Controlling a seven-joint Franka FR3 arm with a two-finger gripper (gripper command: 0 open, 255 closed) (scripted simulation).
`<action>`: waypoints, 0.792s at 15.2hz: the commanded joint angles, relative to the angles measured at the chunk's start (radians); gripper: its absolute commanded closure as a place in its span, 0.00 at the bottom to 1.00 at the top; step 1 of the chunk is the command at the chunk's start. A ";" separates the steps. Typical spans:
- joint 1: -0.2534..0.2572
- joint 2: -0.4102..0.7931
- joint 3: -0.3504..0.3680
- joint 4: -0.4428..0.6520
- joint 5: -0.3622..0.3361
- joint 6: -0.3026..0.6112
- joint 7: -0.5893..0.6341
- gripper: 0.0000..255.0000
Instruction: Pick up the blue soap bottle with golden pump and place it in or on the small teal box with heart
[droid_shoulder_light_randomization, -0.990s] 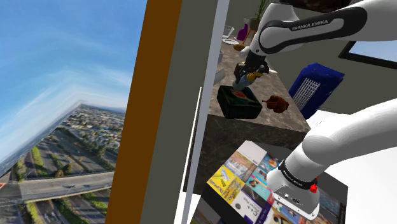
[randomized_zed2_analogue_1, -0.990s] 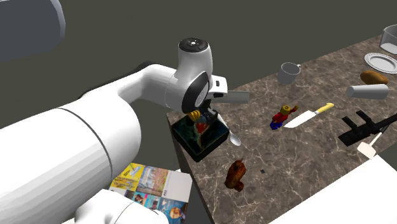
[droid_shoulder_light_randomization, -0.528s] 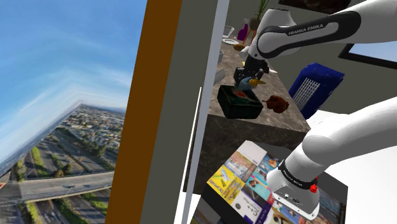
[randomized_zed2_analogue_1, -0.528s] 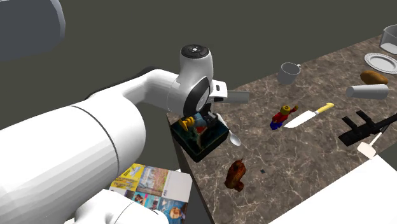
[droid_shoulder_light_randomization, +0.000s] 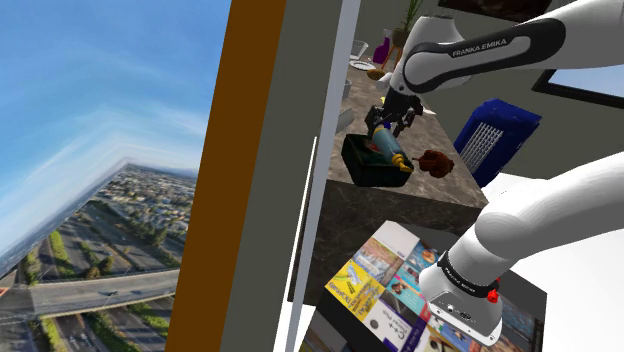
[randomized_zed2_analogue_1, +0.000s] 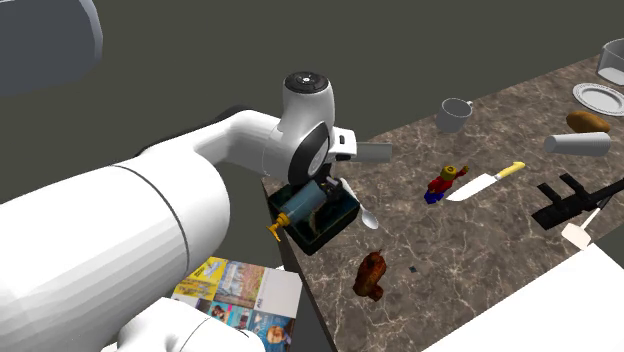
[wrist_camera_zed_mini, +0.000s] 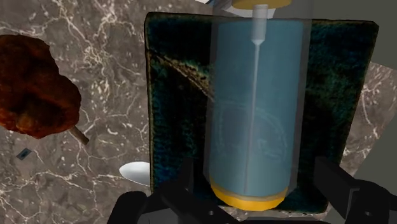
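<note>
The glossy white arm (droid_shoulder_light_randomization: 560, 215) is built of thick, smooth, rounded links. In the shoulder view a dark grey band (droid_shoulder_light_randomization: 480, 50) wraps the far link and bears FRANKA EMIKA in white capitals. At that view's lower right the nearest link ends in a black collar (droid_shoulder_light_randomization: 468, 280) with a small red knob at its side, then a pale grey flange (droid_shoulder_light_randomization: 455, 310) dotted with small dark screw holes. In the second exterior view a thin dark seam (randomized_zed2_analogue_1: 155, 212) circles the fat near link. The wrist link carries a round black cap (randomized_zed2_analogue_1: 306, 80) with a grey centre and a dark oval side face (randomized_zed2_analogue_1: 310, 152). A light grey bracket (randomized_zed2_analogue_1: 365, 152) juts toward that view's right. The all-black two-finger gripper (droid_shoulder_light_randomization: 391, 125) has blocky, angular fingers (wrist_camera_zed_mini: 343, 188).
</note>
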 joint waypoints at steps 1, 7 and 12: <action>0.001 -0.018 0.002 0.022 0.002 -0.040 0.000 0.00; 0.002 -0.058 0.009 0.086 0.006 -0.144 -0.001 0.00; 0.002 -0.058 0.009 0.086 0.006 -0.144 -0.001 0.00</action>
